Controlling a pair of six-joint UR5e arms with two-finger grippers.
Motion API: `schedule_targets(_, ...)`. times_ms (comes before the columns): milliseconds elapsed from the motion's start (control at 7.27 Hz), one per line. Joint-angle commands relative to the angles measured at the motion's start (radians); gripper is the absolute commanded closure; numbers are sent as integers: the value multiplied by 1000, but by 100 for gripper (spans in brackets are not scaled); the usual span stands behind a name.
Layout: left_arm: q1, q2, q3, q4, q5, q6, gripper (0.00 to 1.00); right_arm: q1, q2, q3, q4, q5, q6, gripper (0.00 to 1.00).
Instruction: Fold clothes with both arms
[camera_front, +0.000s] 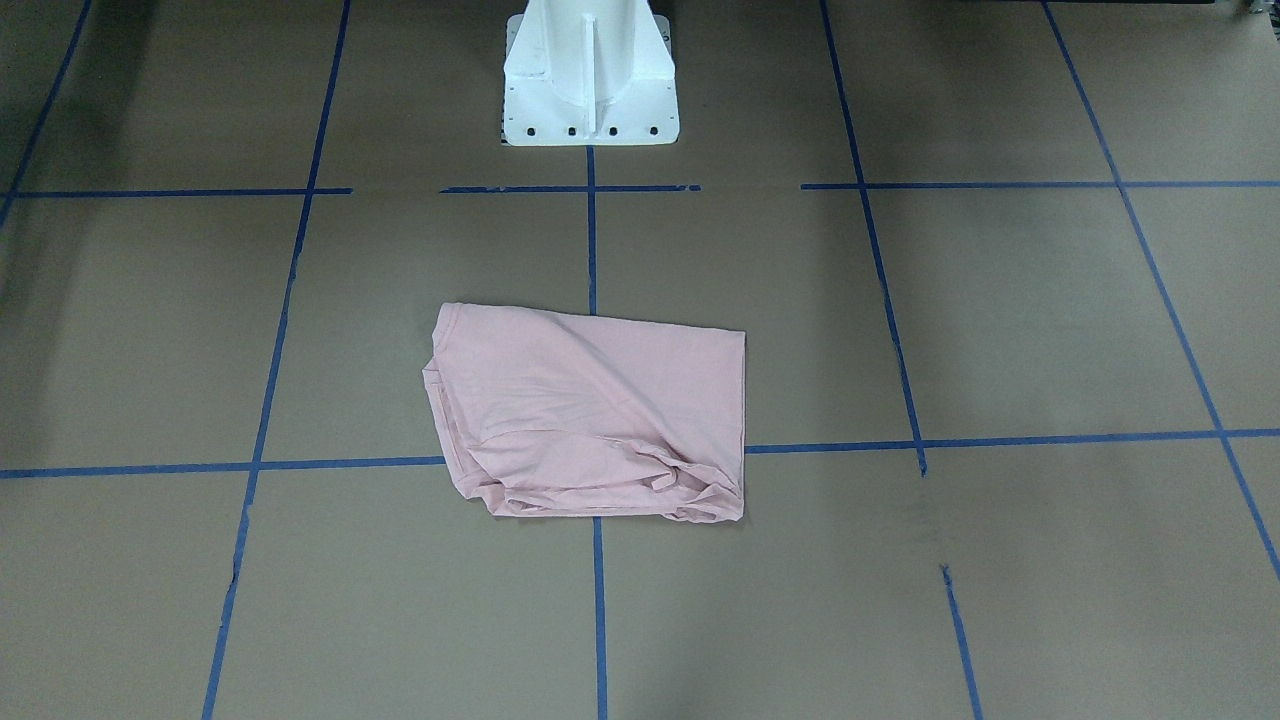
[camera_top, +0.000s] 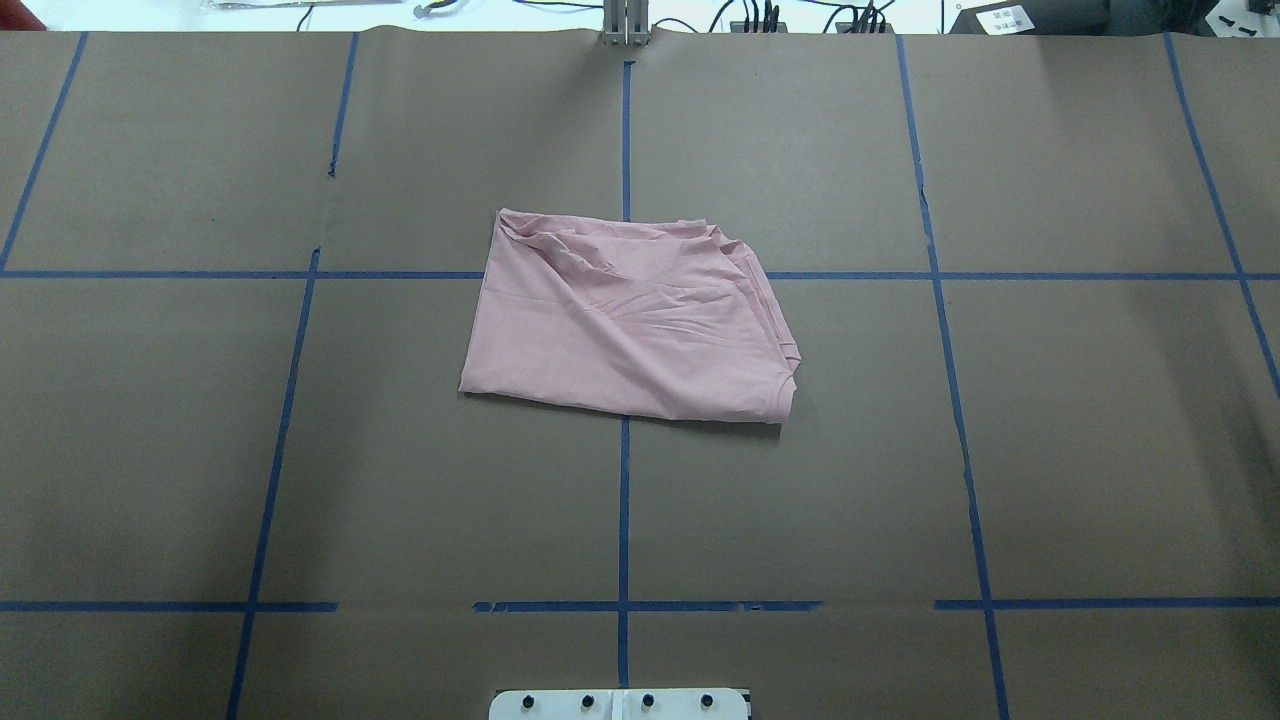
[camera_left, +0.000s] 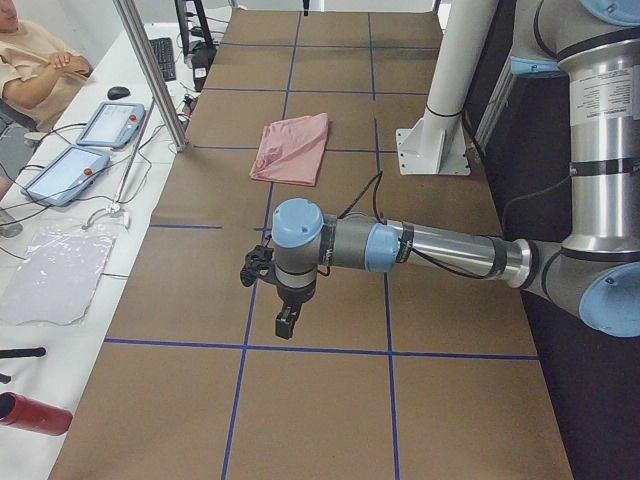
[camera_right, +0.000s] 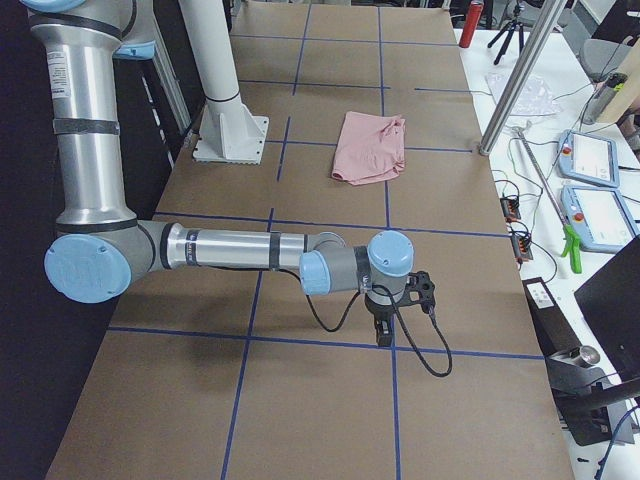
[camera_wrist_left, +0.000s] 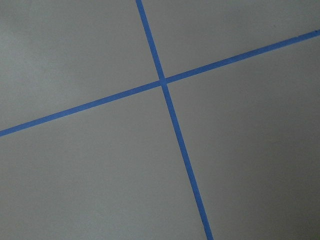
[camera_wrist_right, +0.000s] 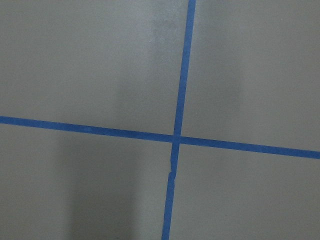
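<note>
Grey-and-silver left arm (camera_left: 420, 245) and right arm (camera_right: 240, 248) hover well apart from folded pale pink T-shirt (camera_top: 630, 330), seemingly finished; both grippers open, holding nothing.

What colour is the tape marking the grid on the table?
Blue tape on the brown table; clearest in the overhead exterior view.

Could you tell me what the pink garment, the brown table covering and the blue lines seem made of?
The folded pale pink T-shirt looks like soft matte knit fabric, perhaps cotton: it lies in limp creases. The brown table covering seems matte paper or card, flat and without sheen. The blue grid lines look like thin adhesive tape, with gaps and offset joins.
</note>
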Motion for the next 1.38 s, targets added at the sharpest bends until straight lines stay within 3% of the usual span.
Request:
schedule_targets(0, 0, -1, 0, -10, 0, -1, 0, 0, 20, 26, -45, 8, 0, 0)
schedule_targets(138, 0, -1, 3, -30, 0, -2, 0, 15, 43, 46, -134, 71, 0, 0)
schedule_targets(275, 0, -1, 3, -30, 0, -2, 0, 15, 56, 102, -240, 76, -3, 0)
schedule_targets(413, 0, -1, 3, -30, 0, -2, 0, 15, 53, 121, -257, 52, -3, 0)
schedule_targets(688, 0, -1, 2, -30, -6, -2, 0, 13, 31, 145, -259, -28, -21, 0)
schedule_targets(1239, 0, -24, -9, -30, -9, 1, 0, 12, -55, 153, -196, -19, -33, 0)
